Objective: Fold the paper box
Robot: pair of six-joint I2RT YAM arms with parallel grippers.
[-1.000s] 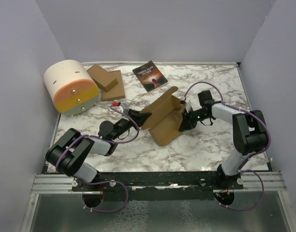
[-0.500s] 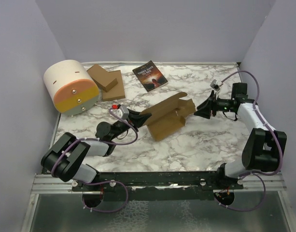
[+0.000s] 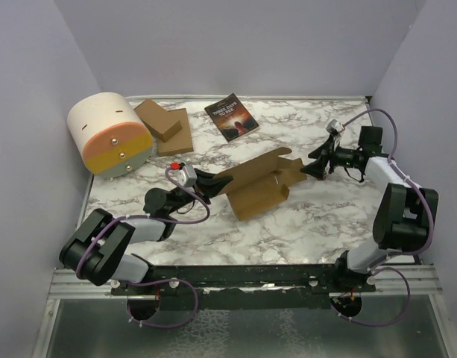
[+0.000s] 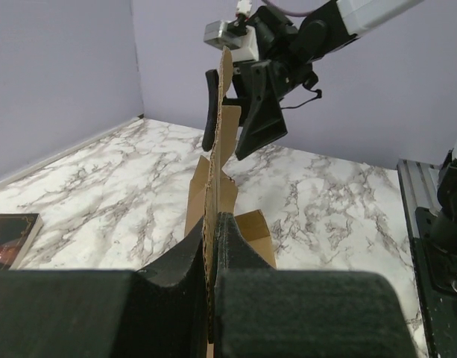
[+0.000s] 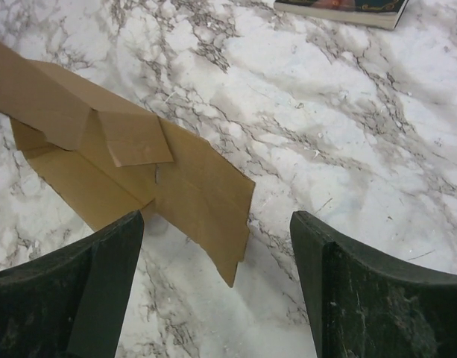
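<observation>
Released, the creased brown paper box point(image 3: 259, 186) has sagged flatter; right gripper point(image 3: 310, 169) spread wide, left gripper point(image 3: 218, 181) pinching its edge.

White marble-patterned table point(image 3: 325, 220), plain lavender walls point(image 3: 235, 45) on three sides, even light

A robotics lab test cell, seen from above. Plain pale lilac walls point(image 3: 235, 45) box in a marble-patterned tabletop point(image 3: 317, 216) on three sides, with no furniture or decoration. Two robot arms, the left arm point(image 3: 131, 224) and the right arm point(image 3: 396, 201), are bolted to an aluminium rail point(image 3: 243, 277) along the near edge. Below the rail lies a textured metal plate point(image 3: 250, 328).
</observation>
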